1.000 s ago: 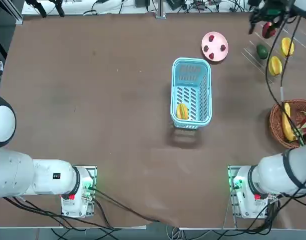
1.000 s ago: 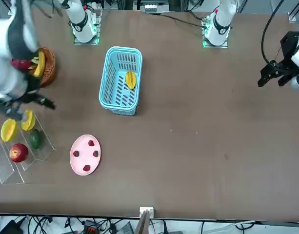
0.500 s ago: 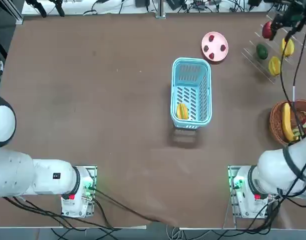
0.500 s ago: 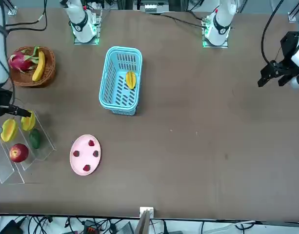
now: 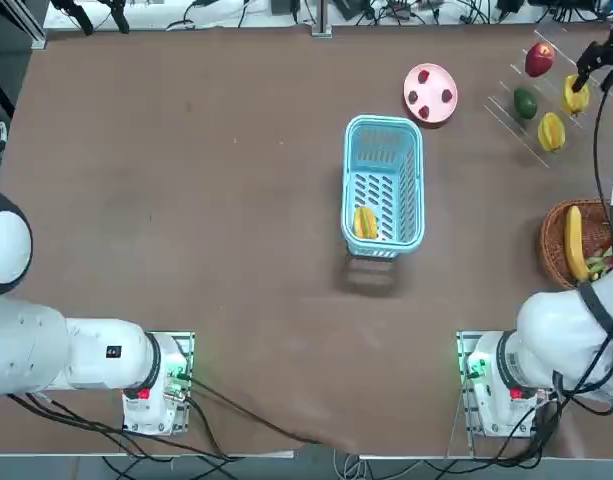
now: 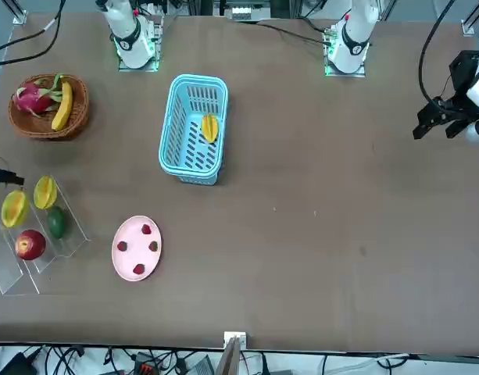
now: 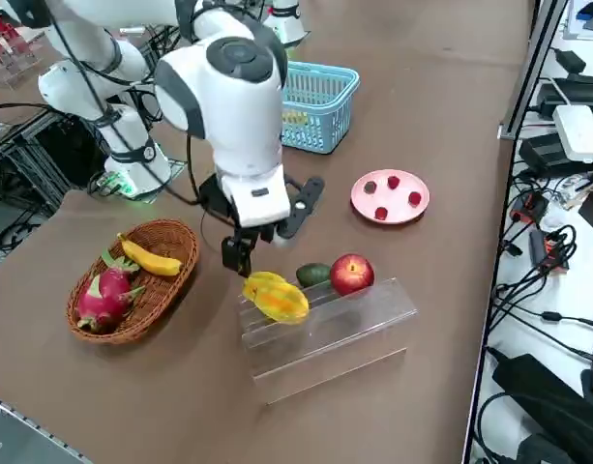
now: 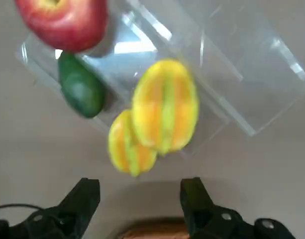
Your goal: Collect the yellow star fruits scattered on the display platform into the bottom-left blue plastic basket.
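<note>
R. gripper [image 8: 140, 191], wide open, empty; one star fruit [image 5: 365, 223] in basket [image 5: 383, 246], two left on rack [image 7: 327, 380].

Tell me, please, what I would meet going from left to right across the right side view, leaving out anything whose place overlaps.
Round wicker basket → right gripper, open, near the yellow star fruits → pink plate.

Star fruit [image 5: 365, 223]—in basket [image 5: 383, 122], seemingly
</note>
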